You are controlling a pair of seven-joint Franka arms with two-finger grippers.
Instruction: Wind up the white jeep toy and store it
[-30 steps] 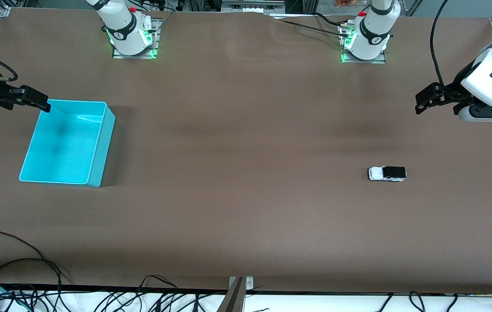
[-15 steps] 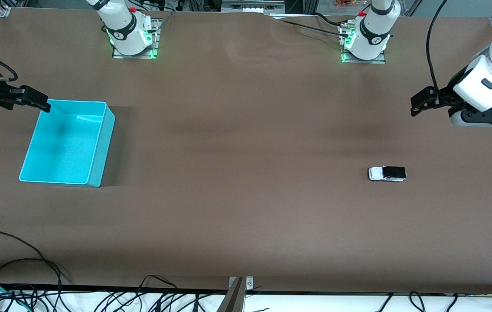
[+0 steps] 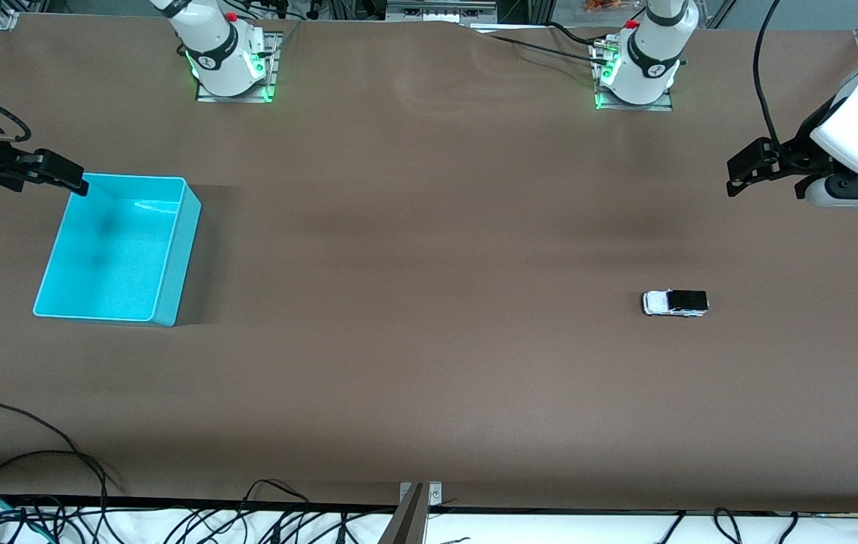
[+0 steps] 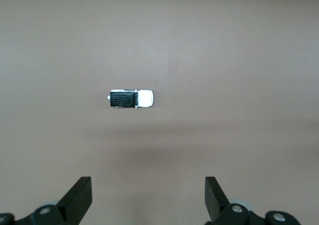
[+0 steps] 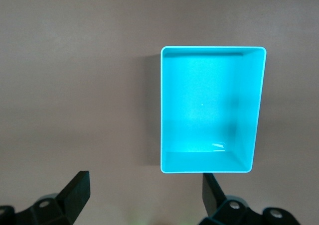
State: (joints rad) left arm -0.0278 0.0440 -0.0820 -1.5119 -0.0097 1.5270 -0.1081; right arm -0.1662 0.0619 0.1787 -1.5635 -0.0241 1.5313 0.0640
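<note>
The white jeep toy [image 3: 675, 303], tiny with a black rear top, stands on the brown table toward the left arm's end. In the left wrist view the jeep [image 4: 131, 98] lies ahead of my left gripper [image 4: 148, 185], which is open and empty. That left gripper [image 3: 738, 174] hangs in the air over the table at the left arm's end, well apart from the jeep. My right gripper [image 3: 69, 175] is open and empty too. It hovers over the corner of the cyan bin [image 3: 181, 249], and the right wrist view shows the whole bin below [image 5: 204, 161].
The cyan bin holds nothing. Both arm bases [image 3: 228, 72] [image 3: 636, 75] stand at the edge farthest from the front camera. Loose black cables [image 3: 35, 461] lie along the nearest edge, with a metal bracket [image 3: 417, 502] at its middle.
The left arm's hand swung slightly toward the table's middle, then back toward its own end and a little up. The jeep, the bin and the right arm have not moved.
</note>
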